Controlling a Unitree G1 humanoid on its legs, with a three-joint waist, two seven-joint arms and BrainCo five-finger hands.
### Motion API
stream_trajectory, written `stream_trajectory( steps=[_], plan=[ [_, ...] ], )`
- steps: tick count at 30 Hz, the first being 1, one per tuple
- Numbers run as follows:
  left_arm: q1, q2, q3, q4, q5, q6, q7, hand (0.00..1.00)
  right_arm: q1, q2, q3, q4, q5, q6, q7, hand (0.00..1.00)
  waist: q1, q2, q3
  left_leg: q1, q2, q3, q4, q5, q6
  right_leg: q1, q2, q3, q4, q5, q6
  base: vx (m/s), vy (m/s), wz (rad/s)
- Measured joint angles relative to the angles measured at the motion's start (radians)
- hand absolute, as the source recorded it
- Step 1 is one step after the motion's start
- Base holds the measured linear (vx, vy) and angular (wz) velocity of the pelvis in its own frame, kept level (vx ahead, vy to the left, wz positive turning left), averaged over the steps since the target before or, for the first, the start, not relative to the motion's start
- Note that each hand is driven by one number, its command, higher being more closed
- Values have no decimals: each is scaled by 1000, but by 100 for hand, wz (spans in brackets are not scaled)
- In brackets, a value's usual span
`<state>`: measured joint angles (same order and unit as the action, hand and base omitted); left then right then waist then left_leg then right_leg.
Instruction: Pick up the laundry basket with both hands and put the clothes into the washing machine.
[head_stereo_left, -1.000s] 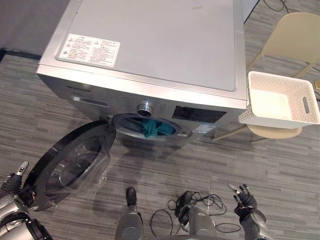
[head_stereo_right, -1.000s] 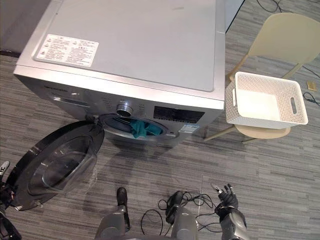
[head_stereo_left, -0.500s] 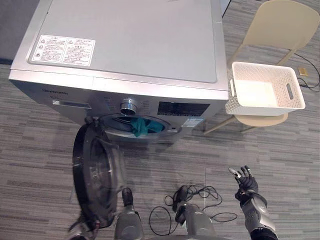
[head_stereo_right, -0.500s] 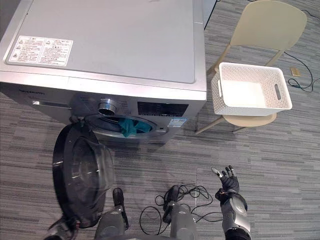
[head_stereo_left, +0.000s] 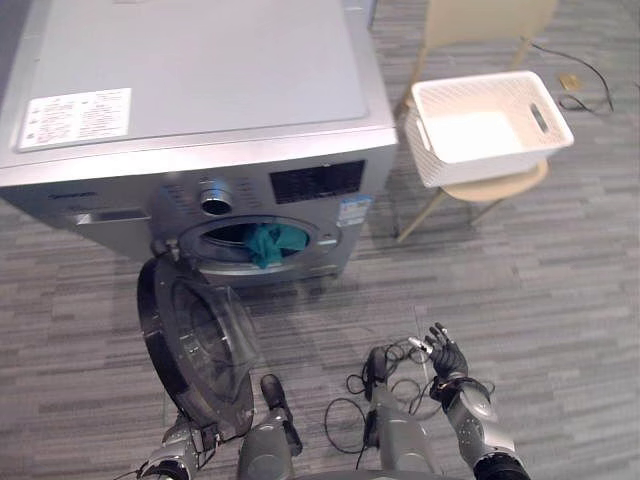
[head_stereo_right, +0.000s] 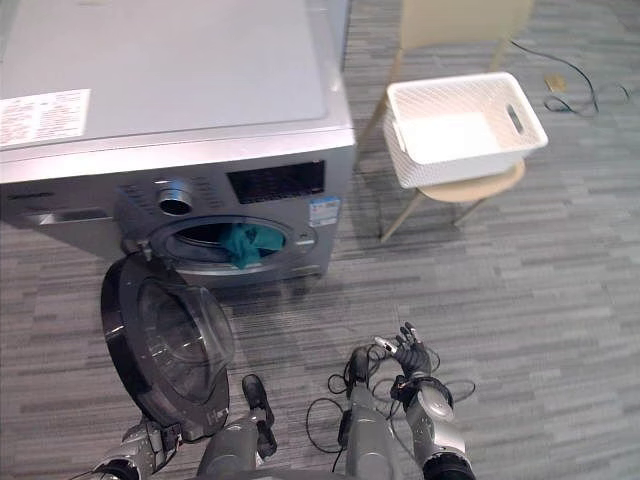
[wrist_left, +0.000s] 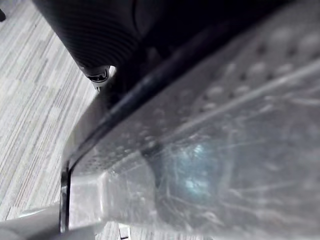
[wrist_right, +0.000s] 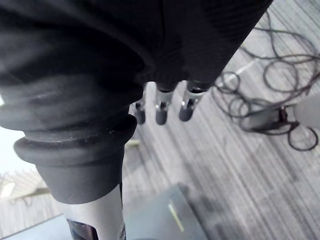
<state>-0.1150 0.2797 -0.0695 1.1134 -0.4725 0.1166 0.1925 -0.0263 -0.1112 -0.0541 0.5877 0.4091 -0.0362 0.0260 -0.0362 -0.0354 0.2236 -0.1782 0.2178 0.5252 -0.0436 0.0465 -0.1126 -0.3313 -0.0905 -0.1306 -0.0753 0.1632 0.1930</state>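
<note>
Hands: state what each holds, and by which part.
Right hand holds nothing, open over the floor. Left hand is at the lower edge of the washer door; a grip cannot be told.

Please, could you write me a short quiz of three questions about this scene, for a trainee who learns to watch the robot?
1. True or false: the door of the washing machine stands open.
2. The laundry basket stands on: A the chair, B the washing machine, C the floor.
3. Fill in: the cloth hanging at the drum opening is ____ in colour.
Key: 1 true; 2 A; 3 teal.
</note>
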Motion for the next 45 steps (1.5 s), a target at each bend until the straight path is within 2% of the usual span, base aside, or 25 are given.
stream_trajectory(
  steps=[1,2,3,4,5,6,8,10,12,17,20,21,23,24,27,29,30,31,32,33,35,37,41,43,45],
  plan=[
    [-36,0,-48,0,0,-15,2,0,-9,-3,10,10,19,0,1,0,-2,4,2,-16,27,2,1,15,-12,-56,29,17,123,-37,-74,-172,-117,10],
    [-113,-10,-130,-14,2,-18,2,0,4,-2,21,17,23,-1,2,0,-9,-18,1,-30,36,-19,8,30,-27,-82,38,18,252,-85,-104,-145,-153,61],
    [-185,-54,-207,-65,17,-18,-18,0,22,0,39,17,22,-2,6,0,-9,-34,0,-45,47,-46,11,42,-40,-73,37,-13,250,-118,-114,-99,-139,81],
    [-224,-85,-251,-94,37,-22,-40,0,25,4,48,15,22,-2,10,0,-9,-41,-6,-58,53,-48,11,47,-44,-74,37,-38,234,-127,-105,-101,-147,59],
    [-315,-162,-318,-138,106,-56,-91,0,17,4,80,12,18,-2,22,0,-10,-56,-17,-92,89,-46,10,50,-36,-71,40,-111,196,-141,-84,-74,-102,11],
    [-427,-250,-355,-147,172,-79,-132,0,-7,12,121,1,10,-2,33,0,-6,-79,-22,-132,111,-34,14,64,-34,-102,32,-174,232,-113,-138,-45,-69,5],
    [-539,-354,-376,-162,238,-97,-164,0,-32,36,182,2,-10,-2,41,0,-29,-130,-25,-137,116,-25,23,115,-18,-109,14,-210,243,-100,-115,-2,-18,-23],
    [-581,-397,-408,-190,254,-115,-179,0,-32,28,247,-6,-72,2,44,0,-42,-134,-24,-103,108,-28,36,128,-7,-102,2,-203,282,-106,-118,76,-10,-33],
    [-586,-405,-393,-191,264,-124,-172,0,-19,26,281,-6,-116,5,45,0,-35,-127,-25,-68,90,-36,62,124,-5,-69,-17,-192,299,-121,-120,97,-2,0],
    [-568,-389,-338,-157,269,-120,-133,0,-58,40,253,53,-111,13,40,0,-13,-64,-50,-5,38,-57,40,79,16,-16,-70,-203,358,-185,-96,76,69,31],
    [-477,-368,-331,-204,266,-123,-123,0,-69,48,200,106,-103,5,38,0,-8,-8,-83,54,8,-61,5,79,17,56,-79,-202,309,-168,-85,132,97,10],
    [-397,-331,-384,-275,258,-124,-129,0,-68,44,175,147,-104,4,38,0,-6,19,-98,85,-8,-64,-6,79,16,96,-85,-201,277,-156,-80,127,62,3],
    [-313,-277,-476,-383,259,-122,-151,0,-64,37,155,190,-106,4,39,0,-5,42,-112,107,-20,-82,-13,79,16,138,-87,-206,232,-136,-82,148,59,7],
    [-287,-261,-502,-426,263,-122,-160,0,-59,37,148,202,-108,4,40,0,-5,46,-114,111,-22,-92,-13,79,16,151,-87,-210,218,-129,-85,139,41,18],
    [-102,-163,-552,-844,351,-121,-244,0,-12,29,124,252,-158,3,47,0,0,56,-122,127,-28,-115,-12,69,8,200,-88,-226,168,-112,-81,88,28,12],
    [89,-98,-474,-1252,471,-159,-290,0,33,21,106,287,-188,-4,66,0,3,71,-140,133,-28,-118,-12,49,7,209,-86,-227,153,-109,-77,73,31,-3],
    [128,-97,-426,-1343,515,-179,-291,0,44,22,101,304,-192,-8,71,0,5,76,-145,135,-29,-119,-12,46,5,213,-86,-226,149,-108,-74,61,30,0],
    [178,-99,-309,-1479,577,-216,-277,0,70,17,92,344,-204,-22,82,0,13,86,-154,141,-30,-128,-12,42,0,227,-86,-229,136,-104,-69,48,21,2],
    [204,-116,-155,-1581,625,-254,-233,0,87,10,79,365,-217,-36,89,0,24,97,-164,147,-30,-140,-11,37,-1,237,-84,-232,127,-104,-68,41,18,7],
    [207,-127,-71,-1619,649,-269,-201,0,88,2,76,377,-221,-41,88,0,26,103,-168,147,-31,-146,-11,35,0,243,-84,-239,121,-102,-65,27,19,23],
    [205,-173,196,-1693,738,-302,-72,0,107,-23,61,423,-227,-53,89,0,34,127,-191,147,-32,-186,-10,24,7,276,-82,-274,105,-102,-63,18,24,41],
    [232,-198,338,-1721,803,-312,6,0,122,-36,56,456,-245,-52,90,0,63,132,-206,147,-32,-196,-10,23,6,284,-82,-282,102,-102,-63,28,20,20],
    [357,-316,526,-1696,868,-295,82,0,134,-31,9,458,-253,-43,112,0,80,136,-221,142,-33,-217,-11,21,3,301,-77,-296,79,-99,-62,22,8,12],
    [431,-351,573,-1616,858,-252,68,0,136,-14,-40,434,-251,-30,116,0,80,139,-226,148,-32,-218,-12,24,7,311,-76,-300,75,-99,-62,35,1,5],
    [511,-362,585,-1475,840,-171,16,0,156,9,-63,349,-242,6,125,0,81,138,-228,157,-27,-208,-12,24,7,313,-74,-303,80,-99,-62,25,-3,-5]
  ],
)
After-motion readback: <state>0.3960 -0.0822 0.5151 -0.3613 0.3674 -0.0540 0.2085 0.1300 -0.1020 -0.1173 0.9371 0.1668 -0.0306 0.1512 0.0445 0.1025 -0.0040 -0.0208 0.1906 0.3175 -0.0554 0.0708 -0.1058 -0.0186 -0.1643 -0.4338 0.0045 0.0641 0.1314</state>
